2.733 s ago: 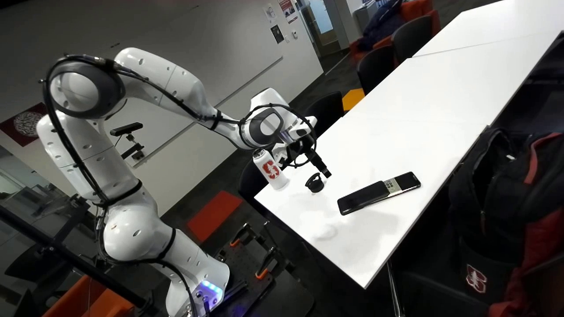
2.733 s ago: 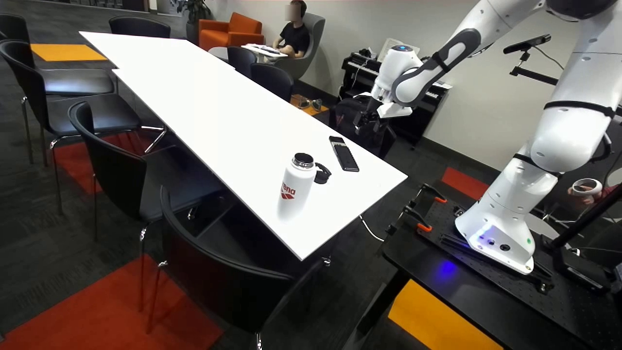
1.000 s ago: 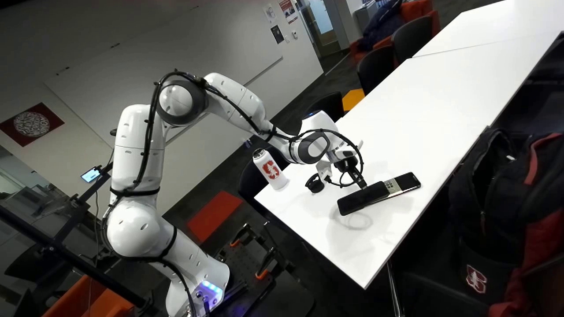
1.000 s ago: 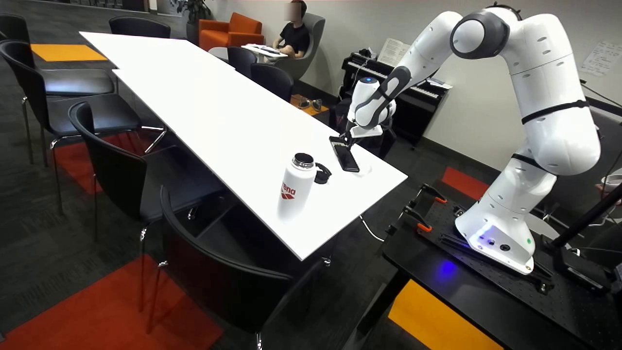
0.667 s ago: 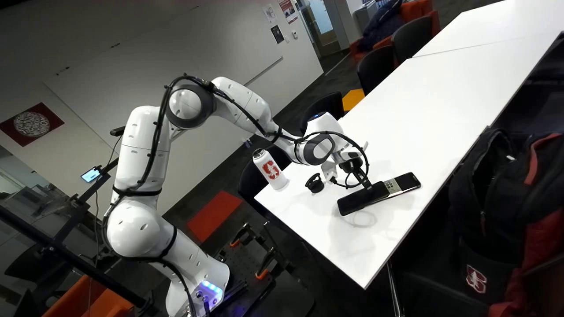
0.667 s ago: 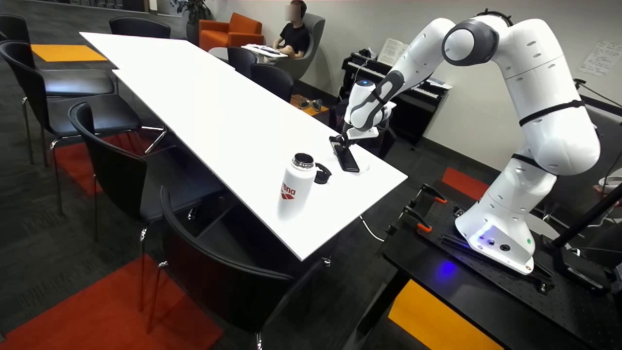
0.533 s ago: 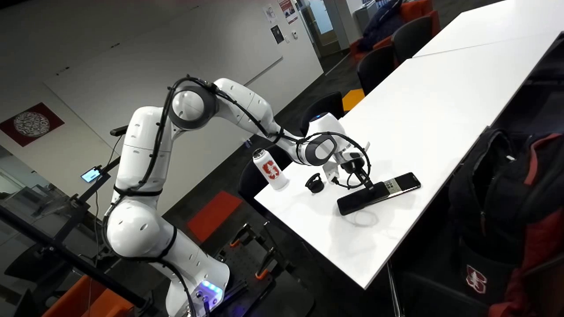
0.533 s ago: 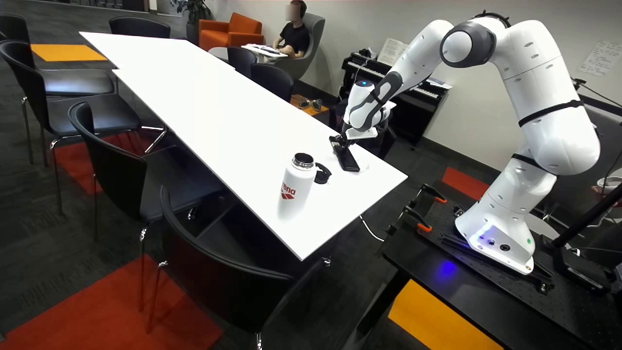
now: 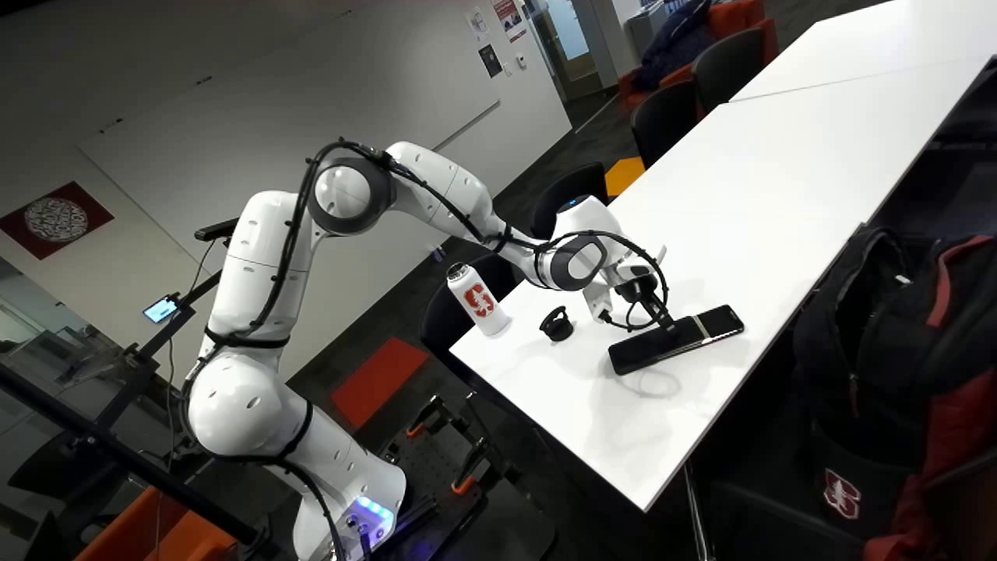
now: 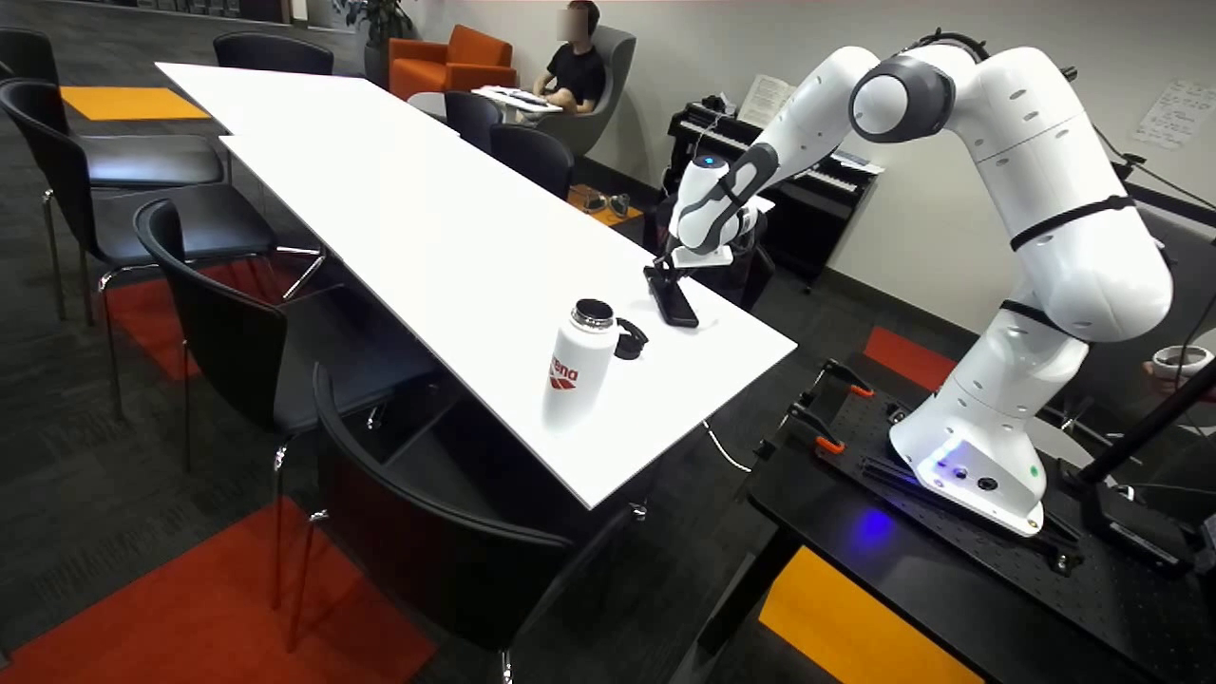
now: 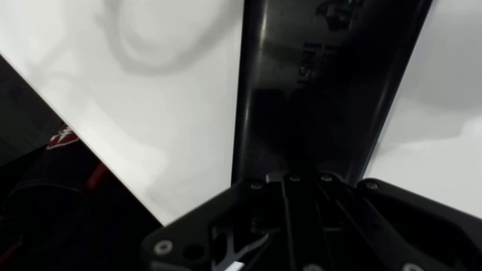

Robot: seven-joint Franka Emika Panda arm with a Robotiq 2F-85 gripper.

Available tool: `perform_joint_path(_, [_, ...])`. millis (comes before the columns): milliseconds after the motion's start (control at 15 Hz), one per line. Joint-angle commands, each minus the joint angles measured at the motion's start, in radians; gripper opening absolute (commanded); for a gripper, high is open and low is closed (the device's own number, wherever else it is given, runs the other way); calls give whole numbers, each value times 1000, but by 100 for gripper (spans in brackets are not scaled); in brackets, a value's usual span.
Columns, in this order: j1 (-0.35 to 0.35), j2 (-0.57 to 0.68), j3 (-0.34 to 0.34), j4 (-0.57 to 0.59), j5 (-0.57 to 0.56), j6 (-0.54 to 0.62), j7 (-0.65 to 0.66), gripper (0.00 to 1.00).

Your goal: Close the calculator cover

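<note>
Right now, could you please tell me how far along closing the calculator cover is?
The cover already lies lengthwise in line with the calculator, hiding part of it. In hand: the gripper, shut, appears to press on the cover. Left: a light strip and the dark end of the calculator show uncovered, so the cover probably must slide on over them.

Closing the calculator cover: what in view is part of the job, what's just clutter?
Part of the job:
- calculator, its face partly covered
- cover
- gripper, shut, at the cover

Just lying about:
- white bottle, upright, open-topped
- black round cap
- backpack
</note>
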Motion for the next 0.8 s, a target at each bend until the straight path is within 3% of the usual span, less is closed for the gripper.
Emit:
perform_joint_path(0, [-5, 52, -22, 73, 30, -24, 2, 0])
perform_joint_path(733, [-40, 151, -88, 244, 75, -71, 46, 0])
